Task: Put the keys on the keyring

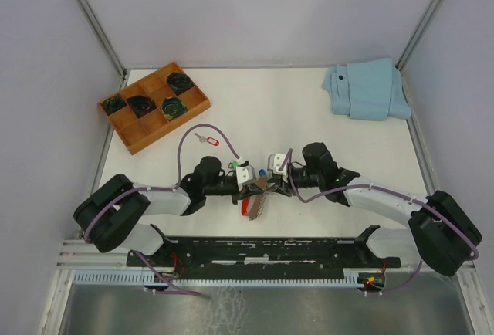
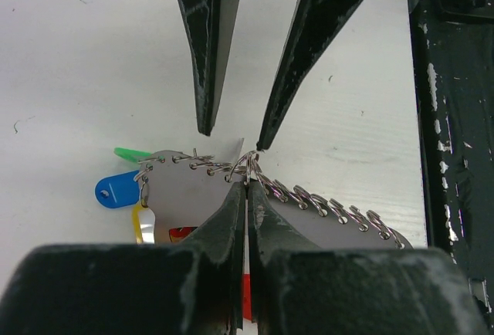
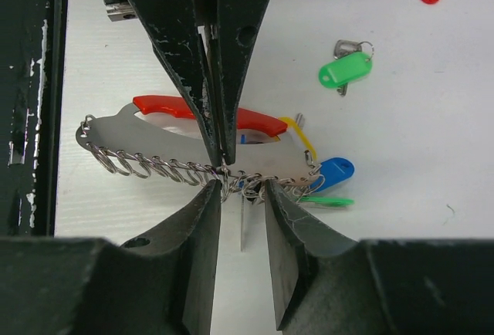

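A white tabletop (image 1: 293, 119) between plain grey walls carries everything here. The left fingers (image 2: 220, 223) are pressed fully together, pinching the keyring (image 2: 193, 167) at one of the small wire loops that run along its grey strap. The right fingers (image 3: 199, 231) meet them tip to tip and stand partly apart, one on either side of that same loop, with nothing clamped. Whether a tip brushes the wire we cannot quite tell from the wrist views. The bunch, with its red band and its blue and yellow tags, sits between the two arms at about twelve o'clock from the bases.

Both keys lie loose on the tabletop. From above, the green-tagged key (image 3: 345, 70) is near the bunch at roughly eleven o'clock from it. The red-tagged key (image 1: 208, 140) lies further out along the same line. Beyond them, a wooden tray (image 1: 127, 130) of dark coils fills the ten o'clock corner and a folded blue cloth (image 1: 367, 88) the one o'clock corner.

We judge the step in hand to be steadying the ring and presenting a loop, since no key has been threaded yet. The next move would have the right fingers close on the loop and take over the keyring. They should take it just before the left grip opens and lets go of the loop.
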You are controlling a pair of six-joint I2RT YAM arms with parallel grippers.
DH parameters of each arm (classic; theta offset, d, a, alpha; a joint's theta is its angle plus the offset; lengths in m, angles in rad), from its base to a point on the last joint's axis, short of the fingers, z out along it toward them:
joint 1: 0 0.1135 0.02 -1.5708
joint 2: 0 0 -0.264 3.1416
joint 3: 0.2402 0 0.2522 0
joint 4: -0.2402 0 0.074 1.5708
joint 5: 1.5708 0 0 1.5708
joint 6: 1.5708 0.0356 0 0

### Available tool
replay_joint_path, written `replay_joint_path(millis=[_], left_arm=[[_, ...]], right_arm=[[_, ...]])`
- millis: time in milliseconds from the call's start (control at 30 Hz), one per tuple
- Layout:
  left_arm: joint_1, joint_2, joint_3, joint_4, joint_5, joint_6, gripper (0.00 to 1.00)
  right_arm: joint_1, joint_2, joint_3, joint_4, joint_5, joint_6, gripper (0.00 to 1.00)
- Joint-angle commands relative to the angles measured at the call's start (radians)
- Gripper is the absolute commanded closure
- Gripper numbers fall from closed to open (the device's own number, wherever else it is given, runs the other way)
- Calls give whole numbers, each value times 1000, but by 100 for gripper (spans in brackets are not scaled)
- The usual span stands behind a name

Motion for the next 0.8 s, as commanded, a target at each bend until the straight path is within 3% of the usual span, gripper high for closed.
replay_joint_path(millis=[0,767], left_arm=[[-10,-39,43,16,-10,39,97],[-20,-59,52,-18,-34,39,97]], right_arm=[[18,42,52,27,-29,8,64],[31,109,99,-31,-37,-20,82]])
